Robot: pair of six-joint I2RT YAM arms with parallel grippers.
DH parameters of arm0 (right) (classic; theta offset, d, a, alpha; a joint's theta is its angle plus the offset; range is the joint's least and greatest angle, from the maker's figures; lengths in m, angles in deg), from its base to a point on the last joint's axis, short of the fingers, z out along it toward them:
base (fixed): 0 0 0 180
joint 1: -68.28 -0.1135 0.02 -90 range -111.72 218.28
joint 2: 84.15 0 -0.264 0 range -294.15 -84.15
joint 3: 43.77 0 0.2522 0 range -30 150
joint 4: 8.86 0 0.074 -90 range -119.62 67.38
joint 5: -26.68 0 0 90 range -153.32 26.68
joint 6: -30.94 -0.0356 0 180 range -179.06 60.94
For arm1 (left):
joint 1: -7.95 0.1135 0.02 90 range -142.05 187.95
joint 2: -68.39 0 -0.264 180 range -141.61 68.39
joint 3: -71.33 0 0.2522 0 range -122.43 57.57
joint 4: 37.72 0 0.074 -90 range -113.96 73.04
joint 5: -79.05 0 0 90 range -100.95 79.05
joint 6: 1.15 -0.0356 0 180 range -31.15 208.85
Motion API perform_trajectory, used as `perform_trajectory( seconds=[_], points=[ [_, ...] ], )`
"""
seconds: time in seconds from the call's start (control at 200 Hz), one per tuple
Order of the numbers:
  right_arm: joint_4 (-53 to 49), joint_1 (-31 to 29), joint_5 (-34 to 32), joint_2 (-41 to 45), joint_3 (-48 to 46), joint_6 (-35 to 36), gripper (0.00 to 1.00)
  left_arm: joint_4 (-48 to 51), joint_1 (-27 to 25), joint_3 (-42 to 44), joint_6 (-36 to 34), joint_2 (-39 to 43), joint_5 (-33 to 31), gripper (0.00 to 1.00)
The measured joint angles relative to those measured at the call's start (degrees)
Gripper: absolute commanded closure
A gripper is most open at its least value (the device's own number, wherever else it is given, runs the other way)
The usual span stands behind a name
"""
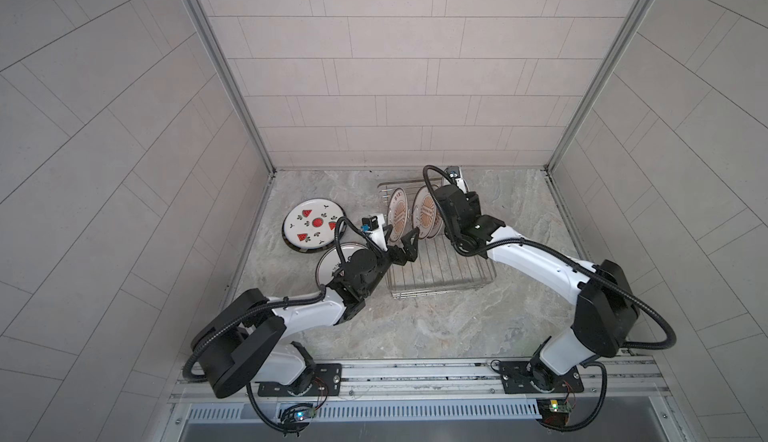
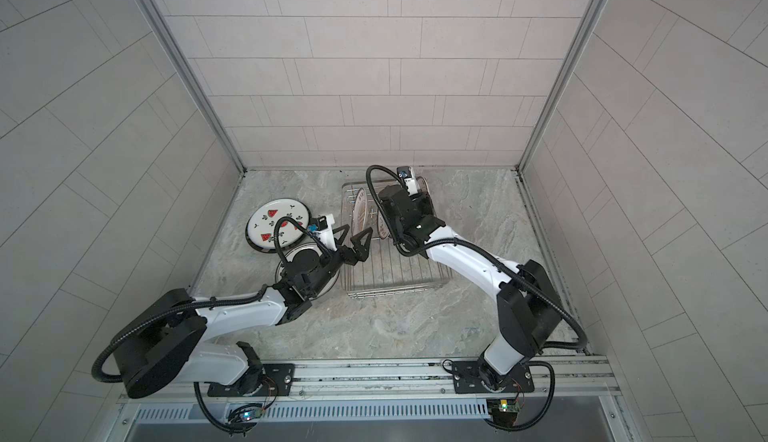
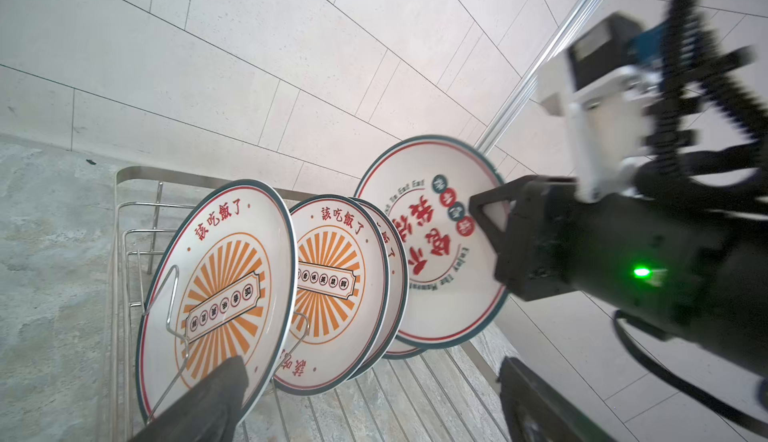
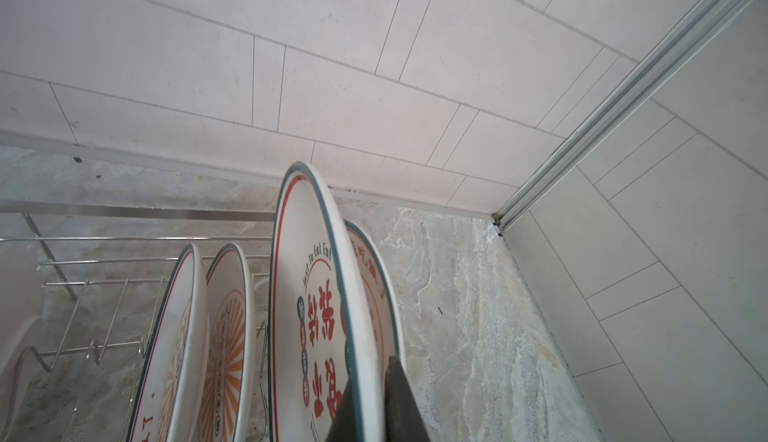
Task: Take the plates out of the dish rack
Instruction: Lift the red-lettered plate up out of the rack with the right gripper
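Filling the lower middle of both top views: grey veined table (image 1: 415, 328). Dish rack (image 1: 440, 282), silver wire, sits centre frame; its near half is bare rods.

Plates: five stand on edge in the rack's far half, and the left wrist view shows them best.
- Sunburst plate (image 3: 220, 294), lower left of frame.
- Second sunburst plate (image 3: 332, 286), centre.
- Third plate (image 3: 397, 278), mostly hidden behind the second.
- Red-character plate (image 3: 432, 253), right of centre, sitting higher than its neighbours. Cannot tell whether its lower edge is clear of the rods.
- Fifth plate, mostly hidden behind the red-character plate.

Two more lie flat on the table left of the rack: watermelon plate (image 1: 313, 224), and a white plate (image 1: 328, 267) half under the left arm.

Right gripper (image 4: 370, 402): jaws pinched together on the red-character plate's rim, one finger on each face. Left gripper (image 1: 401, 238): jaws spread wide, holding nothing, hovering at the rack's left side near the sunburst plate.

Handling, my read: glazed ceramic, so rigid and slick. Probably fairly heavy for an edge pinch, and likely to chip if knocked on the wire or a neighbour. Best hold looks to be the upper rim, clear of the rack's wire. Lift straight up before swinging aside.
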State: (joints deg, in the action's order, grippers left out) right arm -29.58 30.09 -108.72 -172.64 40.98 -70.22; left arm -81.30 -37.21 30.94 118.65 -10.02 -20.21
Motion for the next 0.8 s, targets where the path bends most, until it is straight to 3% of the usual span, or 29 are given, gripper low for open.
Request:
perform_trajectory(
  seconds=[0.275, 0.525, 0.646, 0.801],
  points=[
    [2.8, -2.86, 0.28, 15.13, -8.33, 1.29, 0.94, 2.1, -1.81, 0.5, 0.37, 3.98, -0.11, 0.0],
    [2.45, -2.91, 4.15, 28.96, -17.11, -0.09, 0.94, 7.89, -4.83, 1.2, -0.31, 14.08, 0.66, 0.0],
    [1.38, -2.1, 9.94, 37.73, -22.03, -1.46, 0.93, 10.49, -4.83, 2.19, -1.4, 18.18, 5.38, 0.0],
    [0.09, -0.39, 21.81, 45.75, -25.62, -3.98, 0.94, 21.05, -4.74, 1.86, -2.73, 24.22, 9.88, 0.0]
  ],
)
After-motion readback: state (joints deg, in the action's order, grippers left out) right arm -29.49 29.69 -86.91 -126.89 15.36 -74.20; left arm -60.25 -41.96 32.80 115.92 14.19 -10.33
